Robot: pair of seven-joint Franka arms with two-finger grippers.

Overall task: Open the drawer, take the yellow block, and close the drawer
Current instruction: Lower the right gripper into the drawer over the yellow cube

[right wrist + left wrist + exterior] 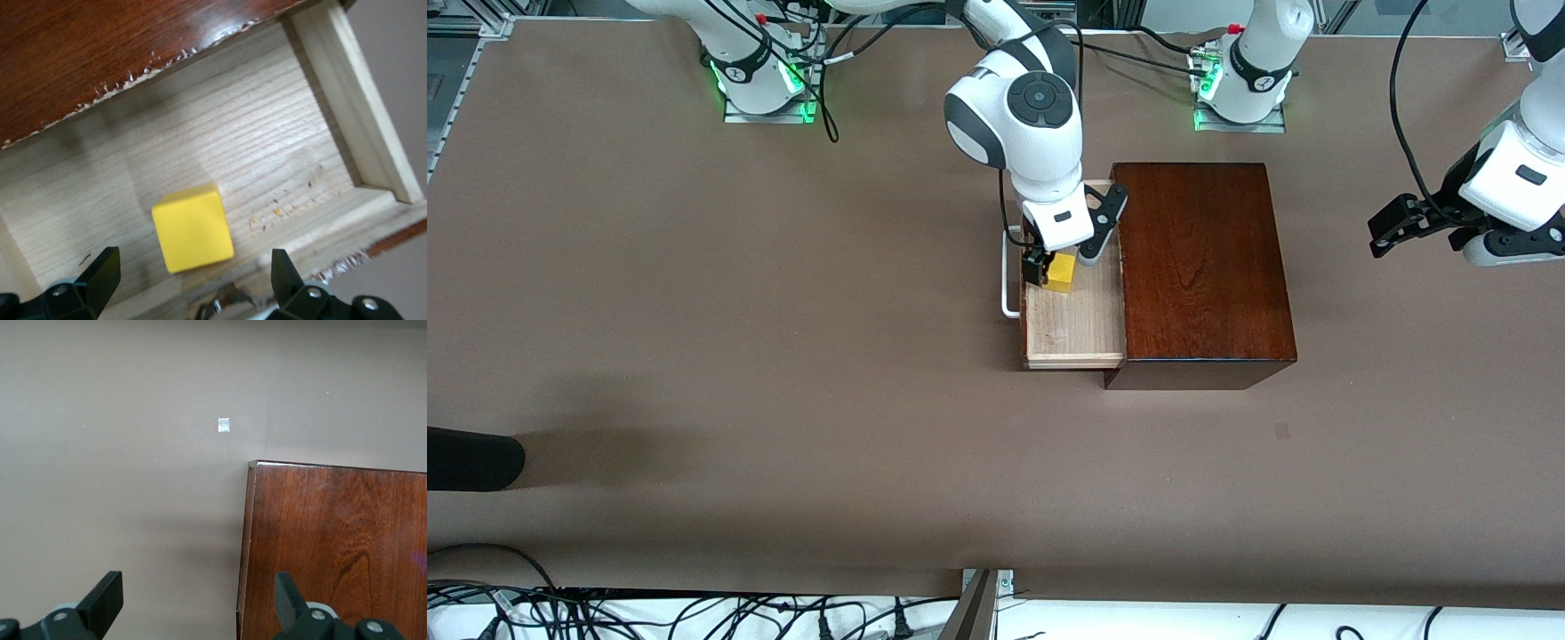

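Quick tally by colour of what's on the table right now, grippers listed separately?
Yellow: 1, the yellow block, lying in the open drawer.
Dark wood: 1, the mahogany box with that drawer.
Silver: 1, a small square marker on the table.
Grippers: 2, right gripper open over the block; left gripper open, waiting above bare table beside the box.
Total: 3 things, 2 grippers.

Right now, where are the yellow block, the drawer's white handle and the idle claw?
yellow block (193,228): right wrist view, its top face.
white handle (1007,276): front view, the loop's long bar.
left claw (197,600): left wrist view, midway between its open fingertips.
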